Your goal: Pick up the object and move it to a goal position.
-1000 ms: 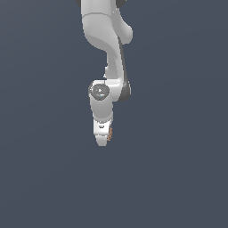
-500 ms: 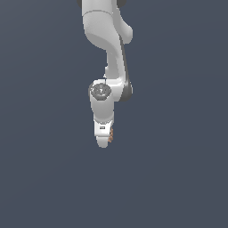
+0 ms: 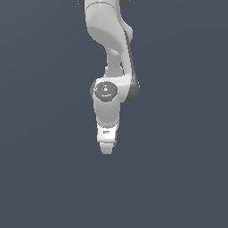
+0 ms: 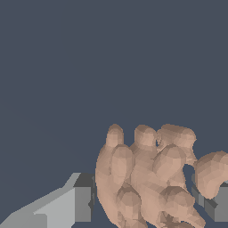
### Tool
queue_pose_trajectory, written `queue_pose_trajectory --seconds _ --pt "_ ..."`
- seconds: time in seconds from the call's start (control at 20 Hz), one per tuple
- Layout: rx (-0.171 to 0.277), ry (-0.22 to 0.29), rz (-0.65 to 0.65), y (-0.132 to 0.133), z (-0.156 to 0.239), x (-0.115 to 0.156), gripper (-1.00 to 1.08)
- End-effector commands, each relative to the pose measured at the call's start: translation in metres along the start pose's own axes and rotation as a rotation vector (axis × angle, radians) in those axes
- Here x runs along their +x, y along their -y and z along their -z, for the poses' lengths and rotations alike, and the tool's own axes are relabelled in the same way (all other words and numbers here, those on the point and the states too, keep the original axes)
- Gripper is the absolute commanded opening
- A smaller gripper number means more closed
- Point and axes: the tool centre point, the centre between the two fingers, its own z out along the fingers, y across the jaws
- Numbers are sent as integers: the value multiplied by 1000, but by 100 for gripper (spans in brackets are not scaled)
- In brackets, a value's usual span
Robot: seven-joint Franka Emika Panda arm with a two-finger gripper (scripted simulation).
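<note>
The object [image 4: 147, 178] is a reddish-brown, bumpy lump that fills the space between my two grey fingers in the wrist view. One finger [image 4: 71, 205] presses its side, and the other finger [image 4: 216, 205] sits partly behind one of its lobes. My gripper [image 4: 147, 200] is shut on it. In the exterior view the white gripper [image 3: 107, 146] points down at the end of the arm. Only a thin reddish sliver of the object [image 3: 115, 141] shows at the gripper's side there.
A uniform dark grey-blue background surrounds the arm [image 3: 109, 53] in both views. No other objects, edges or goal marker show.
In the exterior view the gripper has shifted slightly lower and a touch to the right, still holding the object. Its grip has not changed.
</note>
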Motion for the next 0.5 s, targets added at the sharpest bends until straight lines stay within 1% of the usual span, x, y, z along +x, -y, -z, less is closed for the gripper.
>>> queue_pose_trajectory --seconds 0.0,0.45 --pt "0 0 0 -13 12 8 -100" --pt "0 0 -1 -57 50 30 -100"
